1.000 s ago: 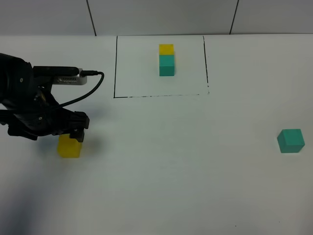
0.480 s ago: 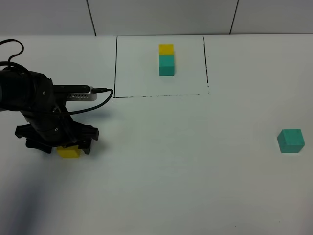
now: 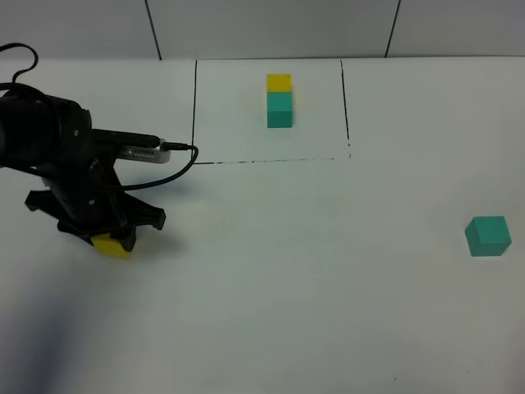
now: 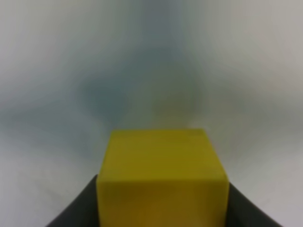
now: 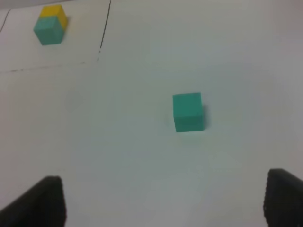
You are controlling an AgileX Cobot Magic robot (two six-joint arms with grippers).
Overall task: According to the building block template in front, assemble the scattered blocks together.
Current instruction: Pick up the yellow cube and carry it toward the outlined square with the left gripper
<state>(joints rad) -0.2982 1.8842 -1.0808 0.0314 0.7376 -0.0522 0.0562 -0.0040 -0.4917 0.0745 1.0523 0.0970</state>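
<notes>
Left gripper (image 3: 107,232) was low over the white table (image 3: 312,295) at its left side, jaws closed in on the loose yellow cube (image 4: 161,179); the left wrist view showed a dark finger (image 4: 78,210) pressed to each side of the cube. A second before, the gripper stood above and behind the cube with the cube plainly visible; half a second before it had dropped around it; now only the cube's front lower corner showed under the arm in the high view, sitting slightly nearer the far edge than before and a little tilted. Loose teal cube (image 3: 488,235) sat well apart at the right side, unmoved across all three high frames. Right gripper (image 5: 165,178) hung above the table short of the teal cube, jaws spread wide, holding nothing. Template pair (image 3: 279,100), yellow joined behind teal, unchanged inside the black-line rectangle (image 3: 194,115) at the far centre
</notes>
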